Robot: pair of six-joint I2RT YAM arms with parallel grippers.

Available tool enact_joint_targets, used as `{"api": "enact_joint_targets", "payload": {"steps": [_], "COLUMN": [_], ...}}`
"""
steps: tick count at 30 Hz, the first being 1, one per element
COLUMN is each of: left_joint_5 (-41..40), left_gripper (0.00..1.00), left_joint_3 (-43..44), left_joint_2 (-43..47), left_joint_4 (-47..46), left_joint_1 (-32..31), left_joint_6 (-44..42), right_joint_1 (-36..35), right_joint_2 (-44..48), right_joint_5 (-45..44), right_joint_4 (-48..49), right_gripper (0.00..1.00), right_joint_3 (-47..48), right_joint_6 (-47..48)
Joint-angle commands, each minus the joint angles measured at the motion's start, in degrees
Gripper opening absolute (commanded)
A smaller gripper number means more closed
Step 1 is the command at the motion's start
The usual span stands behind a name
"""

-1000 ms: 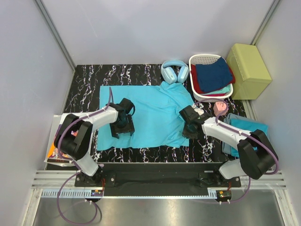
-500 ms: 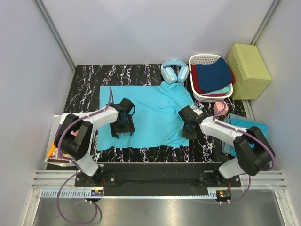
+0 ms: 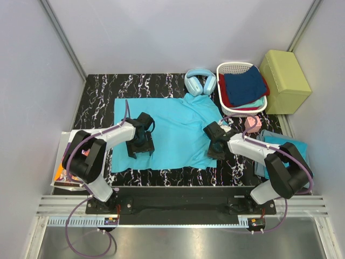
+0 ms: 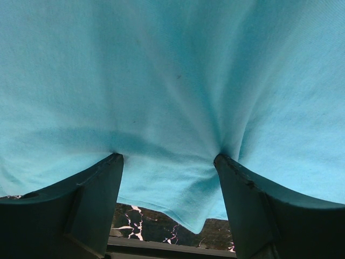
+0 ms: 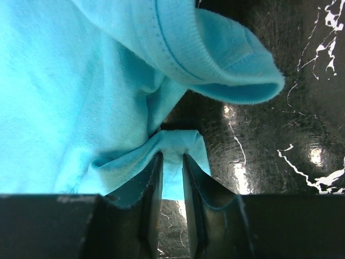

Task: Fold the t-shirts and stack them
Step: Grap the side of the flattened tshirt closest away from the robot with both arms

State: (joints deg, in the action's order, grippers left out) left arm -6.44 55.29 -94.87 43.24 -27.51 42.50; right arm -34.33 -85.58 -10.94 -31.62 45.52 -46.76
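From above: a turquoise t-shirt (image 3: 178, 127) spread flat over the black marbled table (image 3: 99, 89), with its collar end toward the pale blue headphones (image 3: 200, 82) at the far edge. Reaching in from the left base, elbow out to the side and wrist bent down: the left gripper (image 3: 141, 145), set on the shirt's left half near the near hem. Stretched low from the right base, forearm almost level with the table: the right gripper (image 3: 214, 145), at the shirt's right edge. Beside the right arm, off the table's right side, a second t-shirt (image 3: 295, 144), folded. Farther back, a white basket (image 3: 228, 69) of dark clothes next to a yellow-green box (image 3: 284, 73).

Through the left wrist camera: fingers (image 4: 89, 208) spread wide and pointing down onto the cloth, both tips pressed into it and dimpling it. Nothing pinched, only flat shirt across the gap.

Through the right wrist camera: fingers (image 5: 148, 202) drawn nearly together, not yet closed on a small raised fold of the shirt's edge, just below a rolled hem lying on bare table.
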Motion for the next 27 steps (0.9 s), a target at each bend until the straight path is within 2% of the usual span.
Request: {"api": "enact_joint_targets", "payload": {"steps": [1,9,13,19,20,27], "left_joint_5": [1.0,0.8,0.8,0.6,0.7,0.4], "left_gripper": [0.74,0.74,0.74,0.74,0.74,0.74], "left_joint_3": [0.4,0.1,-0.1,-0.3,-0.2,-0.1], "left_joint_2": [-1.6,-1.4,-1.2,-1.0,-0.9,-0.1], "left_joint_4": [-1.1,-1.1,-1.1,-1.2,-1.1,-0.9], "left_joint_1": [-0.7,-0.8,-0.8,-0.9,-0.9,-0.9], "left_joint_6": [0.8,0.7,0.7,0.7,0.7,0.6], "right_joint_1": [0.3,0.3,0.3,0.3,0.3,0.1], "right_joint_2": [-0.6,-2.3,-2.2,-1.7,-1.0,4.1], "right_joint_5": [-0.3,0.5,0.7,0.7,0.6,-1.4], "right_joint_4": [1.0,2.3,2.6,2.3,2.2,-3.6], "right_gripper": [0.28,0.25,0.09,0.06,0.0,0.0], "right_joint_3": [-1.0,-2.2,-2.2,-2.4,-2.4,0.2], "right_joint_6": [-0.5,-1.0,-1.1,-1.4,-1.4,-0.8]}}
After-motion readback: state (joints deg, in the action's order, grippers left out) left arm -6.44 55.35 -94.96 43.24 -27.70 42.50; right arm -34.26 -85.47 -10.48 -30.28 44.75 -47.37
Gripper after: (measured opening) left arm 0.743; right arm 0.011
